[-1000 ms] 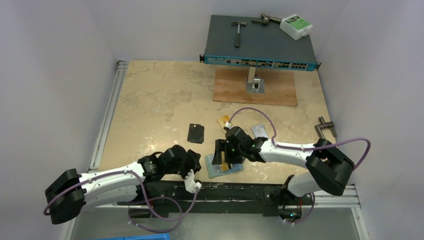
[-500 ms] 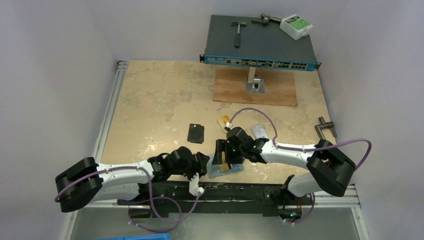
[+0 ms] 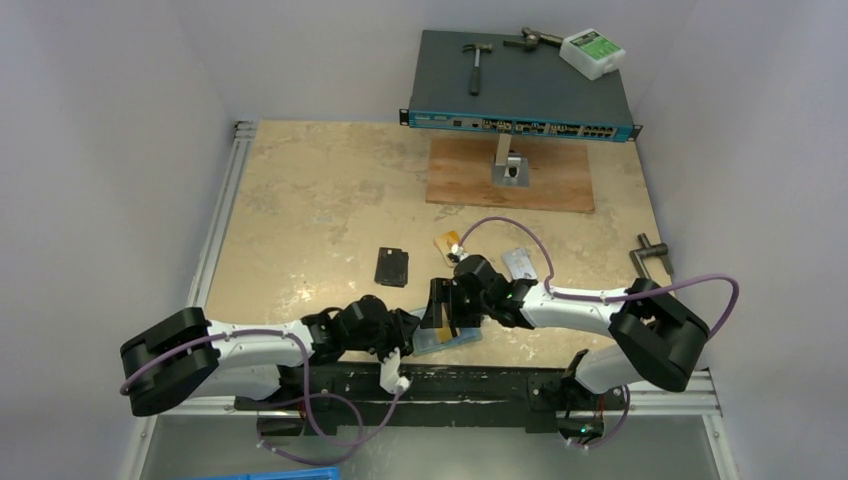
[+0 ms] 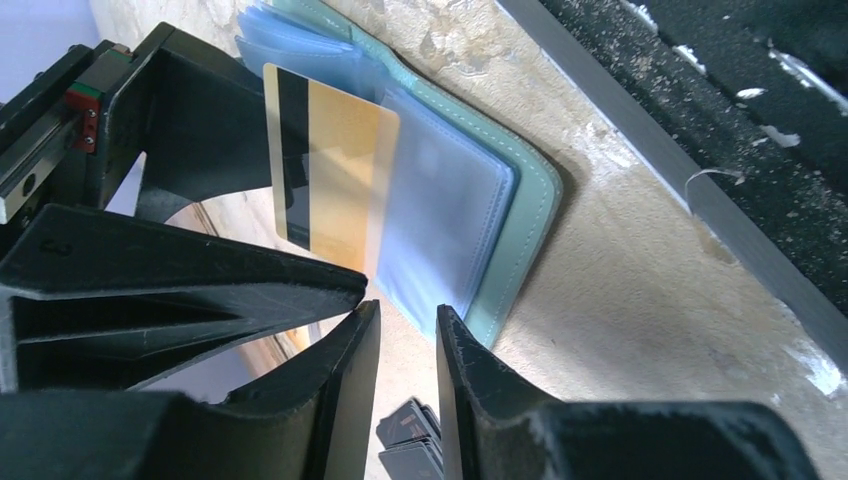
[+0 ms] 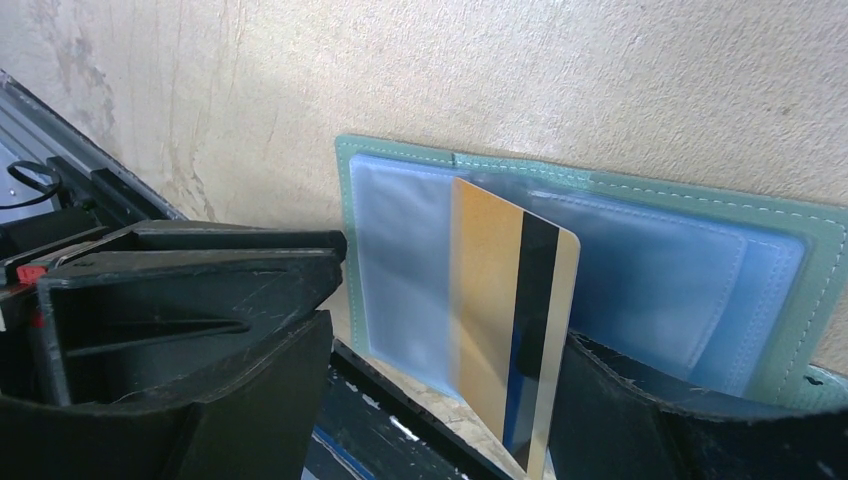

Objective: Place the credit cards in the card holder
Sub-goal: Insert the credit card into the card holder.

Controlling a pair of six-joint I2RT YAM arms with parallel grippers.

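Note:
The teal card holder (image 3: 462, 343) lies open at the table's near edge, pale blue sleeves up (image 5: 640, 250) (image 4: 450, 200). A gold-orange card with a black stripe (image 5: 510, 300) (image 4: 335, 160) stands part-way in a sleeve, its free edge against one finger of my right gripper (image 3: 443, 305) (image 5: 445, 400). That gripper's jaws stand wide apart on either side of the card. My left gripper (image 3: 403, 335) (image 4: 408, 330) is at the holder's left edge, jaws almost together and empty. A silver card (image 3: 518, 262) and another orange card (image 3: 446, 243) lie on the table behind.
A black rounded rectangle (image 3: 392, 266) lies left of the cards. A network switch (image 3: 520, 95) with tools on it sits at the back over a wooden board (image 3: 510, 178). A metal part (image 3: 650, 255) lies at the right. A black rail (image 3: 460, 380) runs just in front of the holder.
My left arm has swung right and brought its gripper up to the holder's left edge. My right gripper has shifted slightly left over the holder with the card.

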